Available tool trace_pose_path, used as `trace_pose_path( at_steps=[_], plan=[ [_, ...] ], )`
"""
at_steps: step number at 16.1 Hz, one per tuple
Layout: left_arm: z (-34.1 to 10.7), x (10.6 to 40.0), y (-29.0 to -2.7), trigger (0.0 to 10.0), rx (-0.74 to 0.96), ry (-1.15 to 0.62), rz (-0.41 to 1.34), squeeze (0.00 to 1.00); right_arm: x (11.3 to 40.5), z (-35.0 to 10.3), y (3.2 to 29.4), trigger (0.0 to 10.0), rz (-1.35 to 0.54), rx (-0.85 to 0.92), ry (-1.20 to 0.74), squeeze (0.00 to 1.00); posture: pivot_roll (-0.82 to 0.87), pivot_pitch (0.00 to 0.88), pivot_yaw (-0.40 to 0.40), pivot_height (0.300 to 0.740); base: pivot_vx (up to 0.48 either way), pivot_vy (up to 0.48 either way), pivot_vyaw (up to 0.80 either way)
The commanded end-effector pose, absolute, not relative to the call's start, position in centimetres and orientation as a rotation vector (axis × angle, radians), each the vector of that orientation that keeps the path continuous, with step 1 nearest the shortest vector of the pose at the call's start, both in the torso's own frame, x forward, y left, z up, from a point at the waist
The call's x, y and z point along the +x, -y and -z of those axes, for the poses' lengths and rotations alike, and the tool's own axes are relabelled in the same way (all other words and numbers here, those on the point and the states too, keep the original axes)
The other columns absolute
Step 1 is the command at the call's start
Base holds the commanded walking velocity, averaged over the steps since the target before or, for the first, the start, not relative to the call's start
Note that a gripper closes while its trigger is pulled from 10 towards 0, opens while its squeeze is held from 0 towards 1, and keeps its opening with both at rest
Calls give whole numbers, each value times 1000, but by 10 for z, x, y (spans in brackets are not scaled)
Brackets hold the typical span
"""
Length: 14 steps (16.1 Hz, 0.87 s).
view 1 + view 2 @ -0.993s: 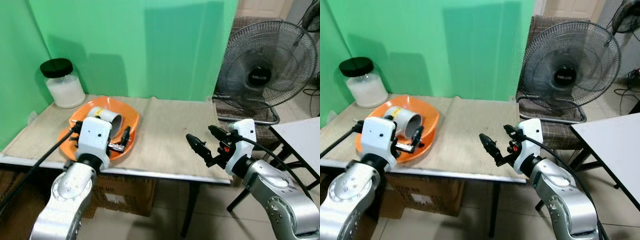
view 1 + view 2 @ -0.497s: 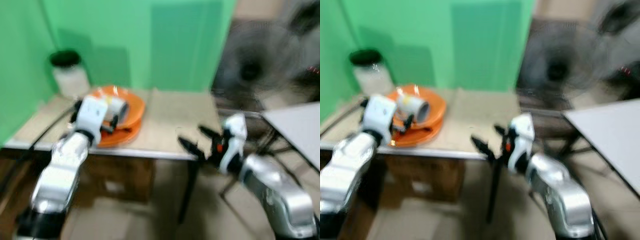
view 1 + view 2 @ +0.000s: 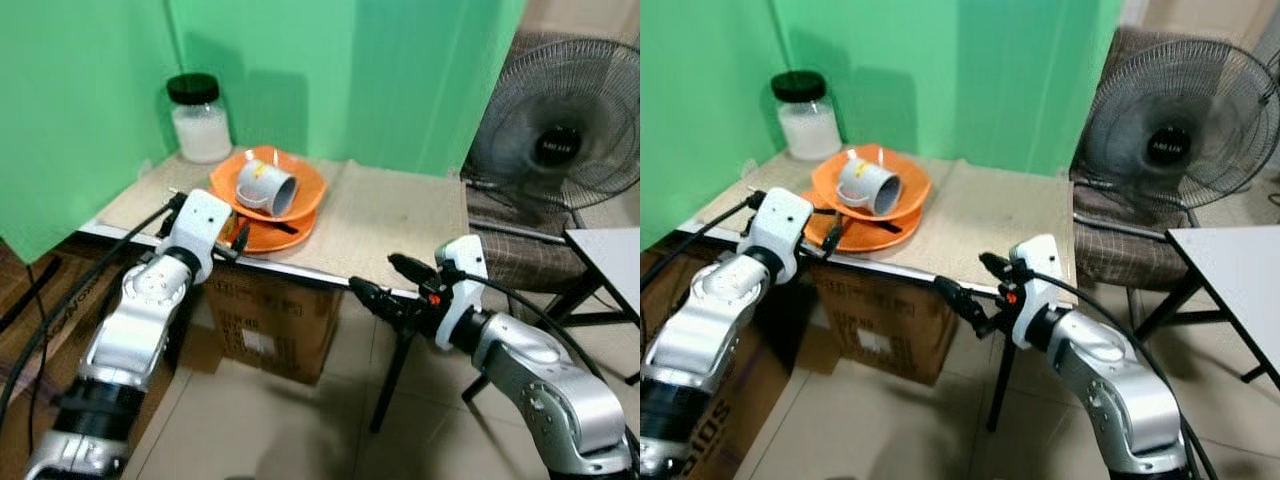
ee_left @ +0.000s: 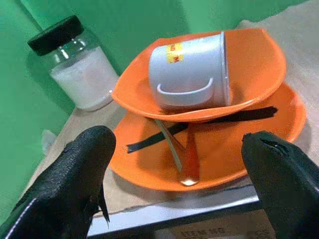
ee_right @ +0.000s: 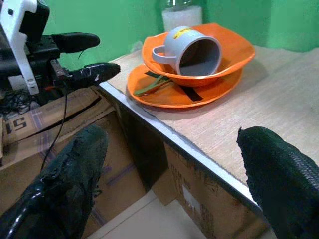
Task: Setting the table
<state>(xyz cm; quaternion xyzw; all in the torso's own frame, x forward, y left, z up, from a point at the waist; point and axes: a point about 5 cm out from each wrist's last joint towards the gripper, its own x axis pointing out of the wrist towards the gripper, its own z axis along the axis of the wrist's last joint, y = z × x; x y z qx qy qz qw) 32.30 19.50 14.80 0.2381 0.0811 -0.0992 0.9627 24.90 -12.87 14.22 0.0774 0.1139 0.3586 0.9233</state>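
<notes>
Table [image 3: 400,215] edge: left tool [image 4: 174,199], fingers apart, just short of stacked orange dishes [image 4: 219,159] holding grey mug [image 4: 192,69].

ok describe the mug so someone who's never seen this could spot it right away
Start at the table by the green wall, at the end where the white-filled jar stands. Beside the jar an orange bowl sits on an orange plate. The mug lies on its side in that bowl: the one grey thing there, with a yellow sticker near its base.
</notes>
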Motion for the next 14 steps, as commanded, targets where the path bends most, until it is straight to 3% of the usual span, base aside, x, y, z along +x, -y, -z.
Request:
trace_pose_path(
  at_steps=[1, 14],
  plan=[
    [-159, 330, -193, 10000, 487, -119, 205, 0, 251, -149, 128, 10000, -739, 148, -208, 0, -40, 0, -21, 740, 0, 0, 0],
    [-164, 335, -186, 10000, 457, -32, 247, 0, 250, -148, 123, 10000, -652, 161, -182, 0, -49, 0, -28, 740, 0, 0, 0]
  ],
)
